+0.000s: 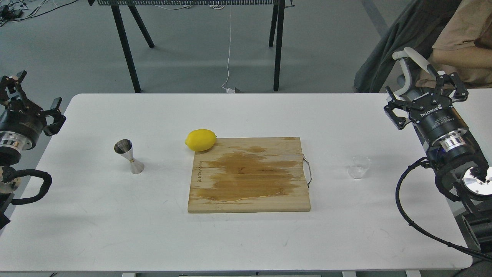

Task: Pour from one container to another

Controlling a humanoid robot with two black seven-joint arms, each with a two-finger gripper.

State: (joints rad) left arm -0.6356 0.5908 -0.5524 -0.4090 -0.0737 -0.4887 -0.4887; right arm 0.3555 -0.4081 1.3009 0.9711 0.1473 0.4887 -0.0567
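Observation:
A small clear plastic cup (359,166) stands upright on the white table (246,238), right of the cutting board. The shiny steel jigger (128,156) stands upright on the left side of the table. My right gripper (424,96) hovers open above the table's right edge, up and to the right of the cup, with nothing between its fingers. At the table's left edge my left gripper (32,98) is open and empty, well left of the jigger.
A wooden cutting board (250,175) with a dark wet stain lies mid-table, and a yellow lemon (200,139) rests at its far left corner. A seated person (461,42) is behind the right arm. Black trestle legs (127,46) stand beyond the table.

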